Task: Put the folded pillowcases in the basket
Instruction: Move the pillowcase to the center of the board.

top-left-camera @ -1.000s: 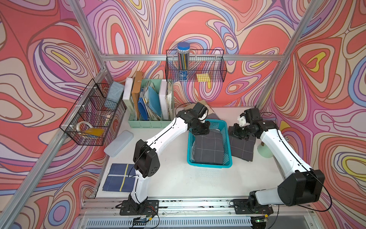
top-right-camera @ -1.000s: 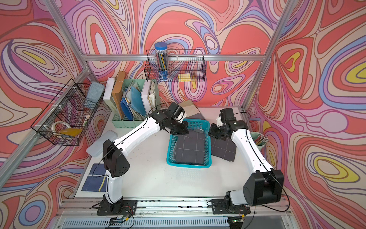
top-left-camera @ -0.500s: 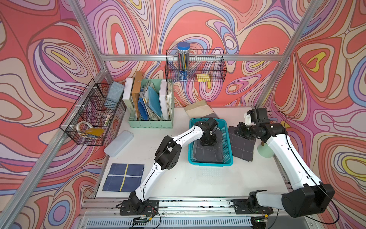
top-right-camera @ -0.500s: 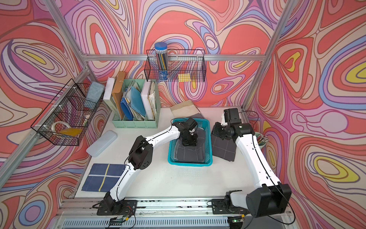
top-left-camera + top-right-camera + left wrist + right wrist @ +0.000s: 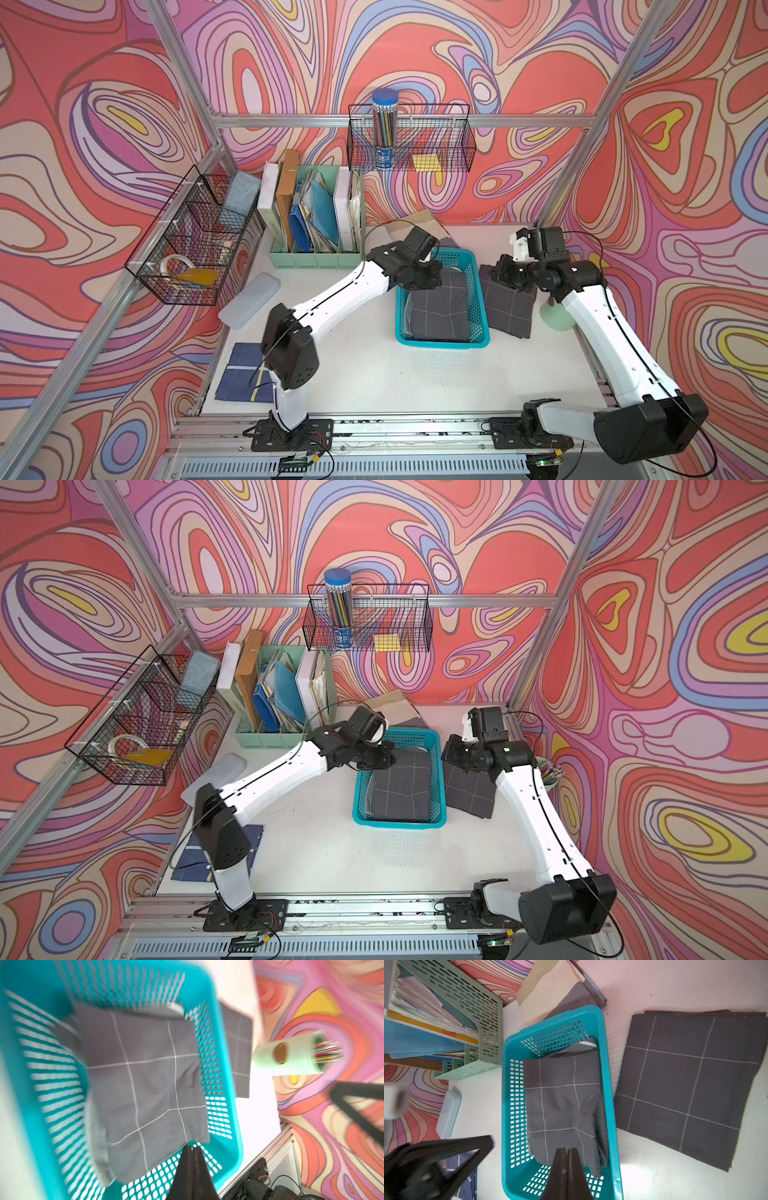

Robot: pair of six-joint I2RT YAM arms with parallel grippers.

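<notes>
Grey checked folded pillowcase (image 5: 440,309) lies flat inside the turquoise basket (image 5: 442,344), centre-right in both top views. Left gripper (image 5: 192,1148) hangs over the basket's upper-left corner, jaws pressed together, empty. Right gripper (image 5: 566,1150) is likewise closed on nothing, near the upper edge of the 2nd folded cloth (image 5: 509,303), which lies just right of the basket.

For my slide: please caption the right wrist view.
Grey folded pillowcase inside turquoise basket; matching cloth beside it; right gripper shut.
</notes>
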